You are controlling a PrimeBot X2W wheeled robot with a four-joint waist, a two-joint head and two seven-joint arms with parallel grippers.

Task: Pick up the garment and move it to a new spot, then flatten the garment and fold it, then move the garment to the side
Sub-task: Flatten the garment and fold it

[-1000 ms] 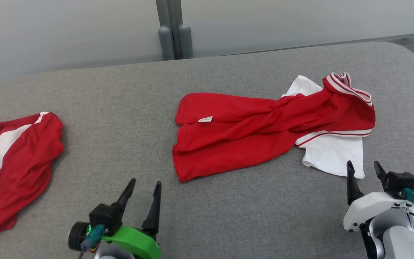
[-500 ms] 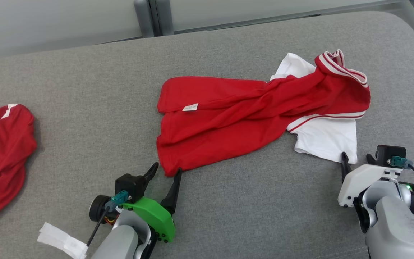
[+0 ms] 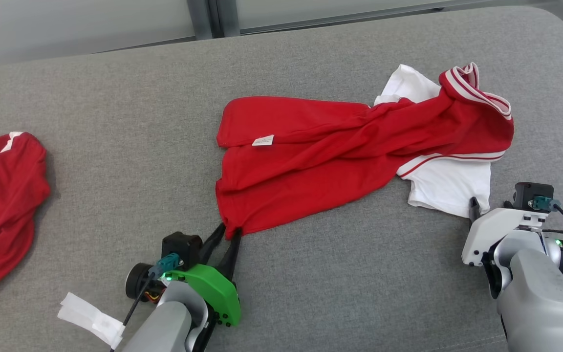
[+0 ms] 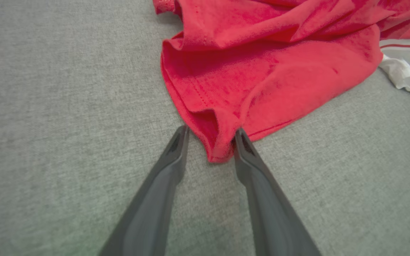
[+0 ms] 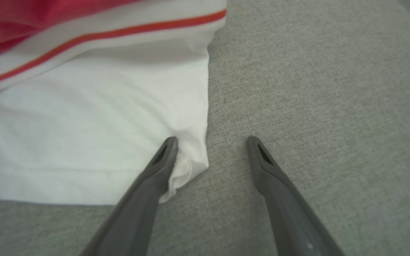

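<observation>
The garment (image 3: 340, 151), a red shirt with white sleeves and a striped collar, lies crumpled across the middle of the grey surface (image 3: 115, 122). My left gripper (image 3: 228, 231) stands at its near-left hem corner. In the left wrist view the jaws have narrowed, and the red hem corner (image 4: 219, 142) is bunched between the two fingers of that gripper (image 4: 211, 132). My right gripper (image 3: 489, 205) sits at the near corner of the white sleeve. In the right wrist view this gripper (image 5: 210, 142) is open, its left finger resting on the white cloth (image 5: 101, 124).
Another red and white garment (image 3: 3, 205) lies at the far left edge of the surface. A white tag (image 3: 91, 318) hangs off my left arm. A pale wall with a grey post (image 3: 203, 19) runs along the far side.
The camera has tilted down. My left gripper has pushed forward onto the red hem corner and narrowed its jaws. My right gripper has edged forward to the white sleeve corner.
</observation>
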